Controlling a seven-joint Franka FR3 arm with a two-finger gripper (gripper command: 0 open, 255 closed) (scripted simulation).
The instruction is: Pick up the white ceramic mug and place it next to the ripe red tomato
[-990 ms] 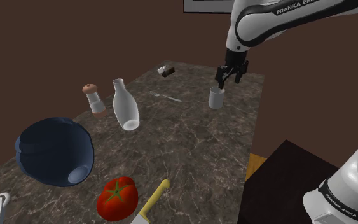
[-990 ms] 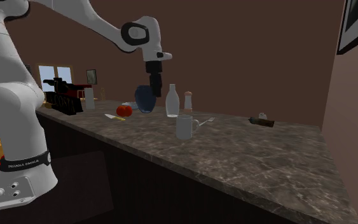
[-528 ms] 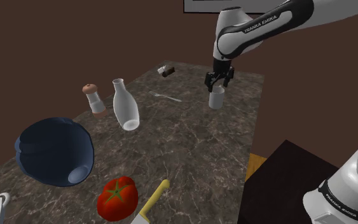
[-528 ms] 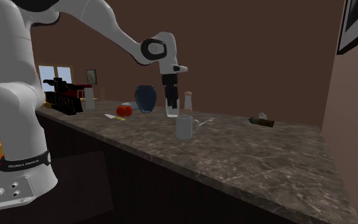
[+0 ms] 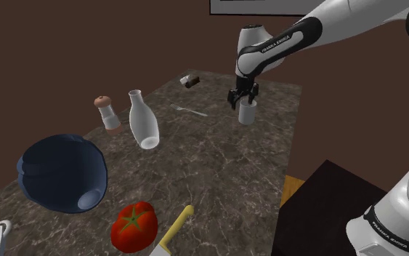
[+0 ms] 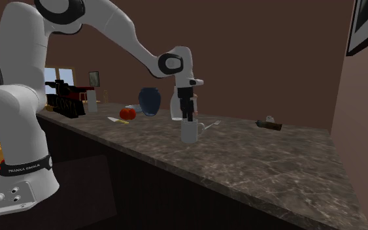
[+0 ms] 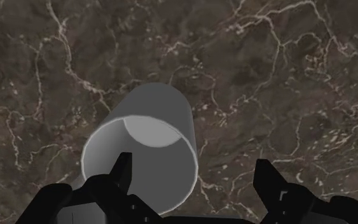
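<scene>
At the shoulder view's left a dark blue vase [image 5: 61,173] stands upright on the marbled dark tabletop [image 5: 217,160]. Just to its right, at the near edge, sits the red tomato [image 5: 134,225], with a yellow-handled knife [image 5: 175,227] beside it. Farther back stand a small shaker [image 5: 108,113] with a brown top and a white bottle [image 5: 144,122]. To their right a fork [image 5: 190,110] lies flat. Right of the fork the pale mug [image 5: 247,112] stands upright near the tabletop's right-hand edge, well apart from the tomato. The white arm reaches in from the right and holds the jaws just above the mug's rim. In the wrist view the jaws are spread. One of the fingers [image 7: 123,175] hangs over the mug's mouth and the other stands outside its wall; whether either touches the mug cannot be told. In the second exterior view the mug's handle points to that view's right. The dark stand [image 5: 319,196] fills the shoulder view's lower right.
</scene>
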